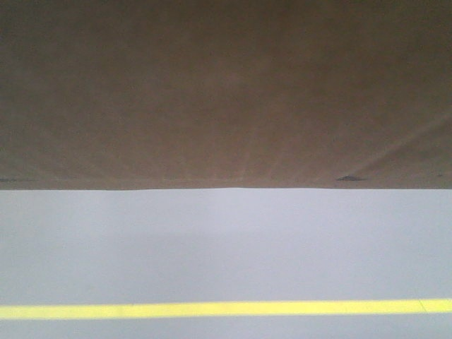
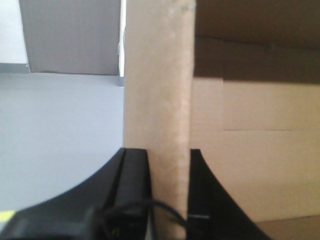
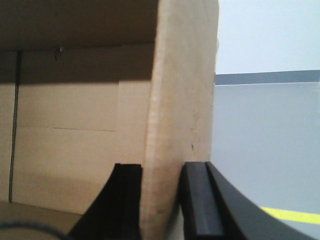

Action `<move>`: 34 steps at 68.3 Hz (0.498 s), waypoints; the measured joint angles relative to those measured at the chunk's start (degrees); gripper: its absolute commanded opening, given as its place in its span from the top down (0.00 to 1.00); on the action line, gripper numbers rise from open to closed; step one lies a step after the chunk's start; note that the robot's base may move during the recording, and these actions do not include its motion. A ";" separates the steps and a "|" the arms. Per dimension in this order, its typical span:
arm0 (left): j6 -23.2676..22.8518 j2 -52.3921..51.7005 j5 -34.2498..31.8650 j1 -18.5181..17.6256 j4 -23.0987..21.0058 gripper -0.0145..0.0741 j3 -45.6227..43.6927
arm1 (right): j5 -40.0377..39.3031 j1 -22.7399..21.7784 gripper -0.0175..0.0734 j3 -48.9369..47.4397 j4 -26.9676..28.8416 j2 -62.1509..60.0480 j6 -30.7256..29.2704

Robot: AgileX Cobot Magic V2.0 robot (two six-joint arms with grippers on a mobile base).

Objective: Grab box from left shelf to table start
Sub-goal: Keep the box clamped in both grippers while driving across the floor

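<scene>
Nearest us in the front view, the box [image 1: 226, 92] fills the upper half, its lower edge running level past both margins, with open grey floor [image 1: 226, 240] and a yellow stripe [image 1: 226, 308] below. Left wrist: we log the left gripper [image 2: 167, 155] clamped on an upright wall of the box, one black finger each side, bare cardboard interior to the right, floor to the left. Right wrist: we log the right gripper [image 3: 161, 167] clamped likewise, interior left, floor and stripe right.

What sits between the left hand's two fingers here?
A wall of the box, clamped edge-on by the left hand, as the left wrist view shows.
</scene>
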 measured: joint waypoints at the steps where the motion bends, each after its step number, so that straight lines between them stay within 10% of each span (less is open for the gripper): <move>1: 0.00 0.00 0.00 0.00 0.00 0.95 0.00 | 0.00 0.00 0.75 0.00 0.00 0.00 0.00; 34: 0.00 0.00 0.00 0.00 0.00 0.95 0.00 | 0.00 0.00 0.75 0.00 0.00 0.00 0.00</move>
